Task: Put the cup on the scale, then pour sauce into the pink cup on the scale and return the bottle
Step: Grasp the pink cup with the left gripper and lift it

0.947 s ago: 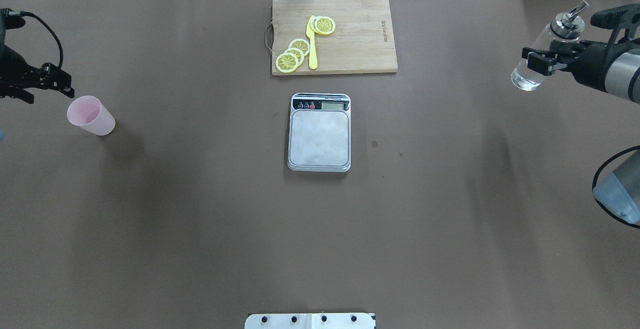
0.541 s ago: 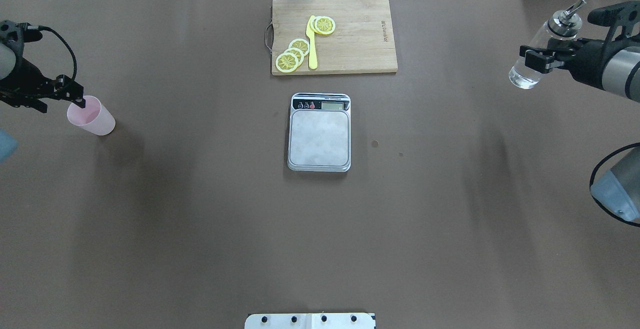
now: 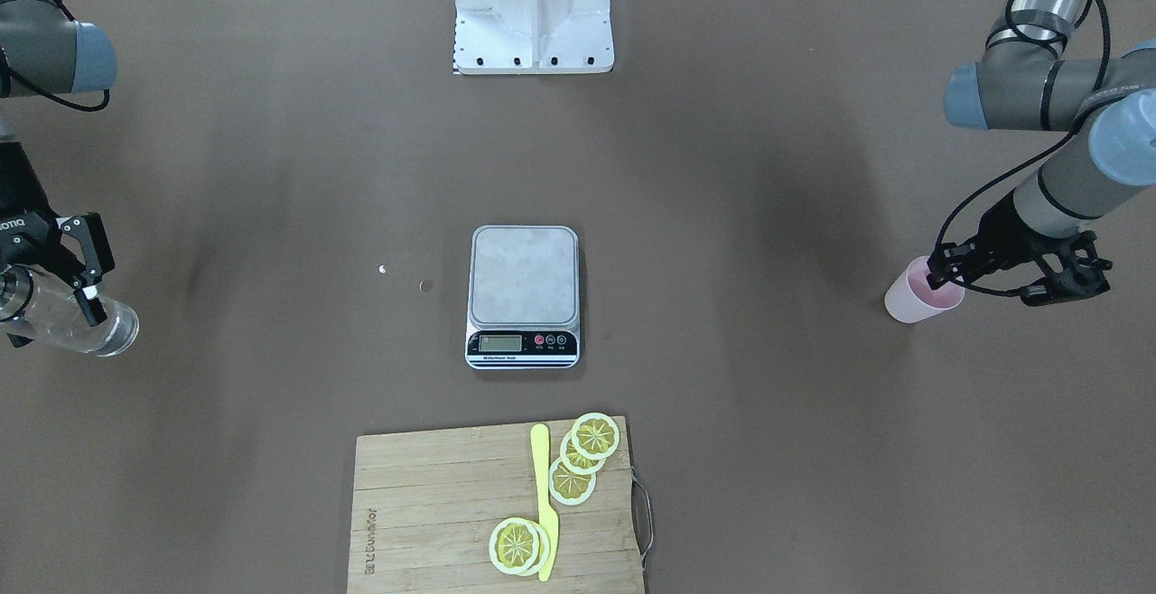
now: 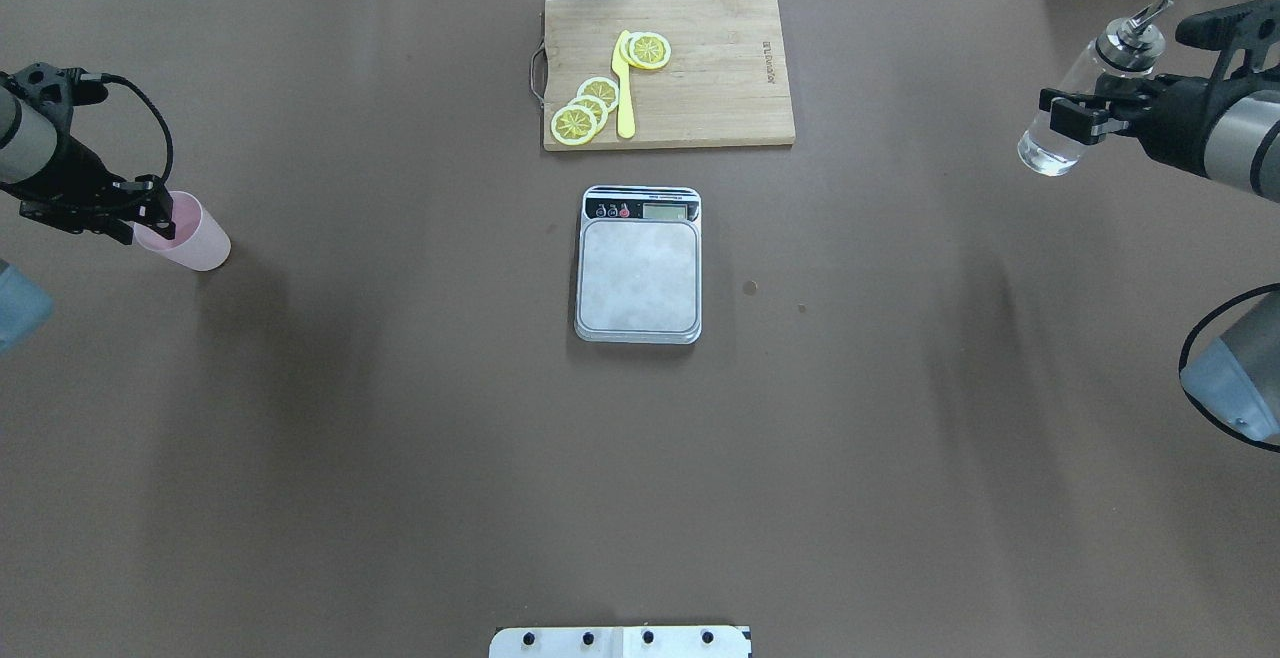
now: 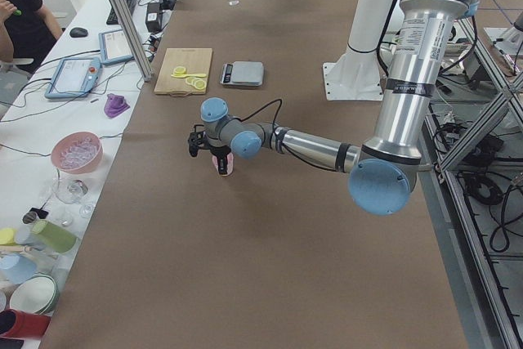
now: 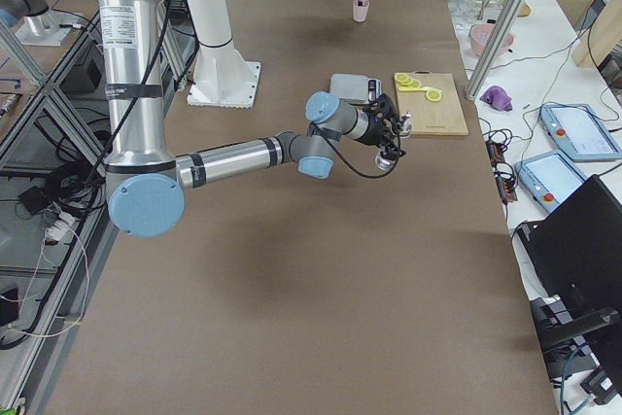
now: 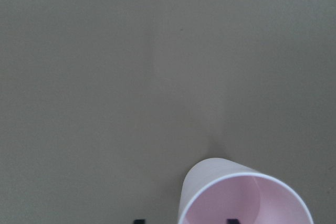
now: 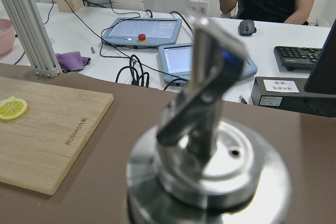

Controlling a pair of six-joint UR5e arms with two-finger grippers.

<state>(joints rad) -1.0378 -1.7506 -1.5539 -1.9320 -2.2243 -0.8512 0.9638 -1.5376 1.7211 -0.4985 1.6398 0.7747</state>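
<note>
The pink cup (image 4: 198,241) stands upright on the table at the far left, well apart from the scale (image 4: 638,273). My left gripper (image 4: 150,211) is open at the cup's rim. In the left wrist view one fingertip (image 7: 231,220) shows inside the cup (image 7: 241,198) and the other outside its wall. My right gripper (image 4: 1090,118) is shut on the glass bottle (image 4: 1075,98) and holds it tilted above the table at the far right. Clear sauce (image 4: 1045,153) sits in its bottom. The metal pourer cap (image 8: 210,145) fills the right wrist view.
A wooden cutting board (image 4: 720,68) with lemon slices (image 4: 600,93) and a yellow knife (image 4: 625,88) lies behind the scale. The scale's platform (image 3: 524,283) is bare. The robot base (image 3: 535,7) stands at the near edge.
My left gripper has moved right and come down onto the cup's rim. My right gripper still holds the bottle at about the same height. The cup and scale have not moved.
</note>
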